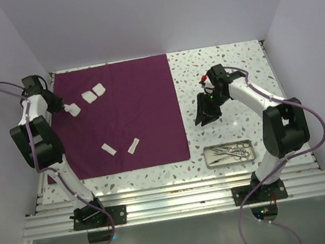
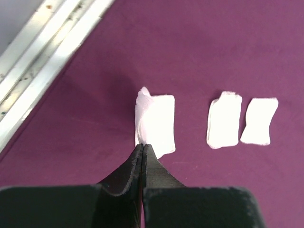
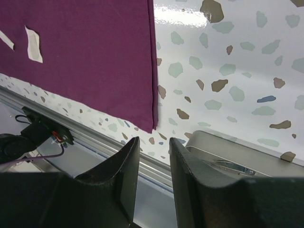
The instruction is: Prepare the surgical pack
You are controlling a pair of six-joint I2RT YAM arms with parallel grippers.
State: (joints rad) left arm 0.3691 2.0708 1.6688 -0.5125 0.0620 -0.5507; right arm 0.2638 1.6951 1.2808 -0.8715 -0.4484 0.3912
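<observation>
The plum-purple cloth [image 1: 137,117] lies flat on the left half of the table. Several white gauze pads lie on it: two near the back left [image 1: 93,93] and two near the front [image 1: 121,147]. My left gripper [image 1: 65,106] [image 2: 142,145] is shut on the left edge of another gauze pad [image 2: 156,122], whose left side curls up. The two neighbouring pads [image 2: 224,119] lie flat to its right. My right gripper [image 1: 206,117] [image 3: 154,140] hangs open over bare table, holding nothing. The steel tray [image 1: 231,162] [image 3: 266,159] holds the silver instruments [image 1: 229,152] at the front right.
A metal rail [image 1: 173,188] runs along the table's near edge, and another rail [image 2: 42,57] borders the cloth's left side. White walls close in the left, back and right. The speckled tabletop [image 1: 230,80] shows right of the cloth.
</observation>
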